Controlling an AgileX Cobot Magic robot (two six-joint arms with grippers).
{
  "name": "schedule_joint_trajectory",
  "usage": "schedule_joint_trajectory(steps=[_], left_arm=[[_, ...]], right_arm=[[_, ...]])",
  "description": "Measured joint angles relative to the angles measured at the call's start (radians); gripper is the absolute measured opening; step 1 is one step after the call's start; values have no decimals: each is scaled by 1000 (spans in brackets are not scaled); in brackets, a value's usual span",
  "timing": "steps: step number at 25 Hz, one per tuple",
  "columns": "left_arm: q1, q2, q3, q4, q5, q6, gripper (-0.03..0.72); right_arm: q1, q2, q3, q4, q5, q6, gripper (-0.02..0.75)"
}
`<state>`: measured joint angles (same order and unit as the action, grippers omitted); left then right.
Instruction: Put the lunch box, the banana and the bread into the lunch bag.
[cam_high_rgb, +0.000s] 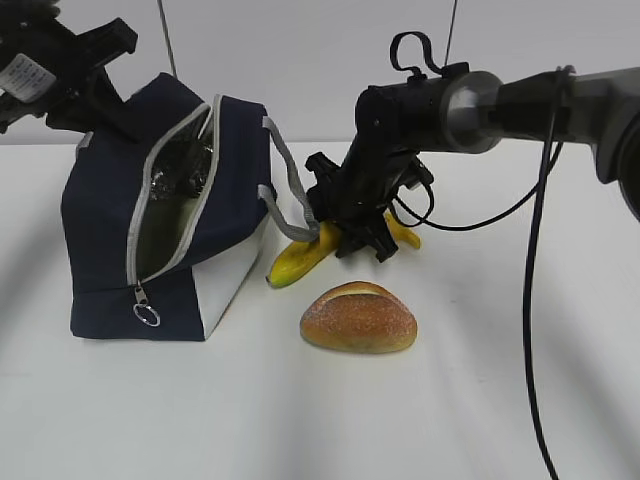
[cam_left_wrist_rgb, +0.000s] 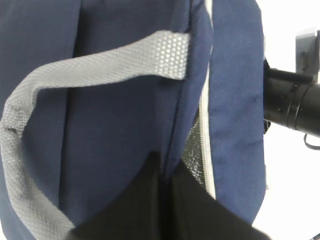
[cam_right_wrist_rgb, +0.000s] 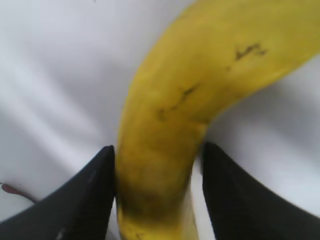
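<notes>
Your right claw (cam_right_wrist_rgb: 157, 200) straddles the banana (cam_right_wrist_rgb: 200, 95), not clenched; left claw (cam_left_wrist_rgb: 165, 210), clenched on the lunch bag (cam_high_rgb: 100, 240) at nine o'clock, keeps it open.

Lunch bag (cam_high_rgb: 105, 250) unzipped; banana (cam_high_rgb: 300, 258) beside it; bread (cam_high_rgb: 358, 317) nearer

White table (cam_high_rgb: 480, 400) fills the foreground, bare surface. Plain pale wall (cam_high_rgb: 300, 60) behind it. Two thin vertical lines run down the wall.
</notes>
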<state>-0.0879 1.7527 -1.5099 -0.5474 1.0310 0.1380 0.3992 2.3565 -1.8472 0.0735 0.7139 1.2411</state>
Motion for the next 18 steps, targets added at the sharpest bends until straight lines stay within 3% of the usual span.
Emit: schedule_joint_trajectory(steps=[5,10,18], left_arm=[[0,0,0,1,0,0,-3],[0,0,0,1,0,0,-3],[0,0,0,1,0,0,-3]], right_arm=[[0,4,0,6,-16,0,314],[0,11,-44,-9,20,-78,308],[-62,11,-285,-180,303,-315,307]])
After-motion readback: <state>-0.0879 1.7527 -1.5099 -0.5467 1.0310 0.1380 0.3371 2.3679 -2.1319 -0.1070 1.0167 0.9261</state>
